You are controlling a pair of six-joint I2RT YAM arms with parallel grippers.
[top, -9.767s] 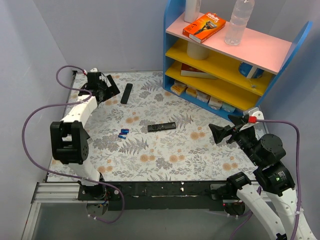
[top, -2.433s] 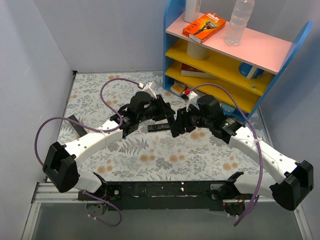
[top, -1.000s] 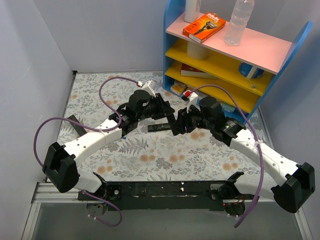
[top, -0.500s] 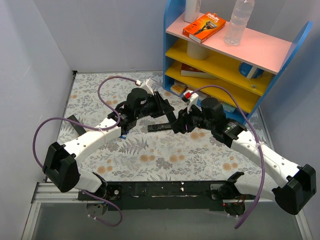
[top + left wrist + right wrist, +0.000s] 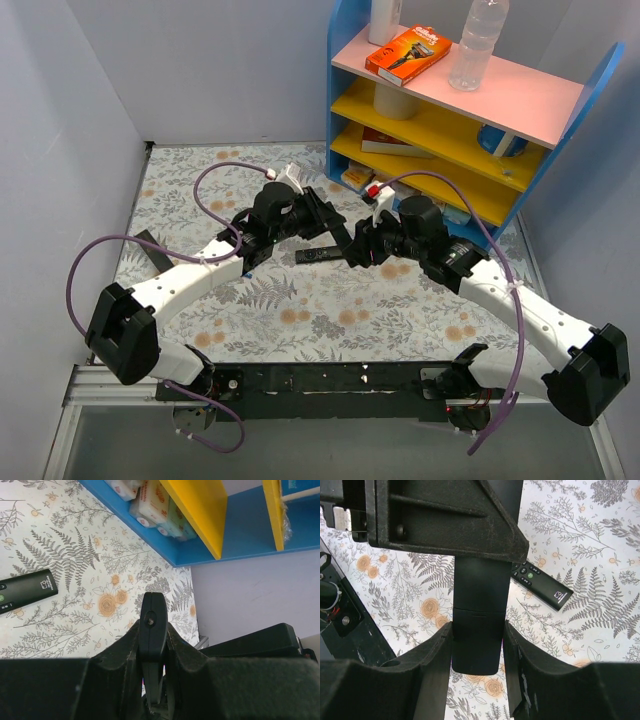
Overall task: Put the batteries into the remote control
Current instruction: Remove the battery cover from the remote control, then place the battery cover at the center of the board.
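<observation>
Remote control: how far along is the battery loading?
Done: the remote control is up off the table. In hand: left claw and right claw both grip it, above the buttoned remote. Left: no battery shows in any view, so fetching and inserting both remains.

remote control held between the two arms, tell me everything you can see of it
The remote control is a slim matte-black bar, plastic by its look, with a plain buttonless face crossed by one fine seam. It hangs in the air above the floral table, not touching it. The right tool grips its long sides at one end, and the left tool is shut on the other end.
</observation>
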